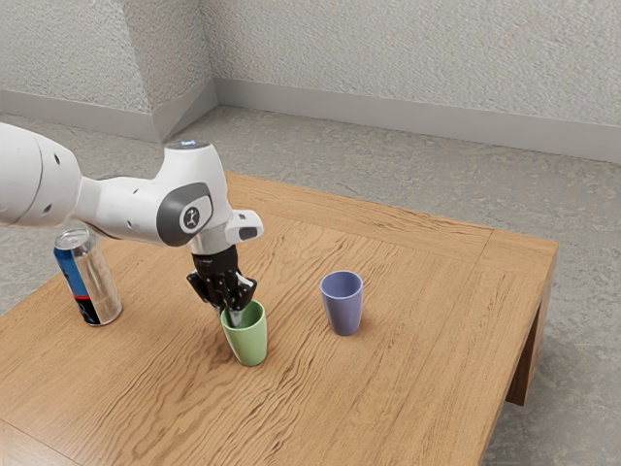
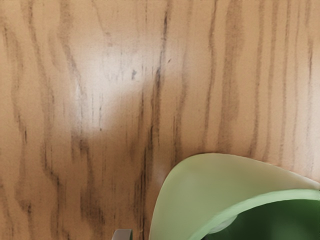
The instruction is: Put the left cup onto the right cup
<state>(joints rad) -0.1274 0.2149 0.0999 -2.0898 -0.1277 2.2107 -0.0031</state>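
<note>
The gripper (image 1: 233, 309) sat at the rim of the tilted green cup (image 1: 246, 336) near the table's (image 1: 408, 388) middle. Whether its jaws pinched the rim could not be told. The purple cup (image 1: 342, 302) stood nearby.

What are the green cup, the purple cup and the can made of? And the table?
The green cup looks like plastic: smooth, one plain colour, soft matte sheen. The purple cup is probably the same. The can seems to be metal: shiny silver top, printed blue and red side. The table looks like wood, with wavy dark grain lines.
</note>
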